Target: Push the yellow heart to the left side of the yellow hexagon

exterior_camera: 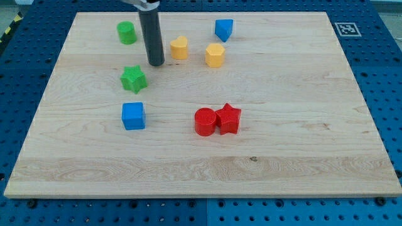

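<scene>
The yellow heart point(179, 48) lies near the view's top, just left of the yellow hexagon point(215, 55), with a small gap between them. My dark rod comes down from the top edge, and my tip point(156, 64) rests on the board left of and slightly below the yellow heart, not touching it. The green star point(133, 79) lies just below and left of my tip.
A green cylinder point(127, 32) is at the upper left, a blue wedge-like block point(223, 29) above right of the hexagon, a blue cube point(133, 116) at left centre, and a red cylinder point(205, 122) touching a red star point(228, 119) at centre.
</scene>
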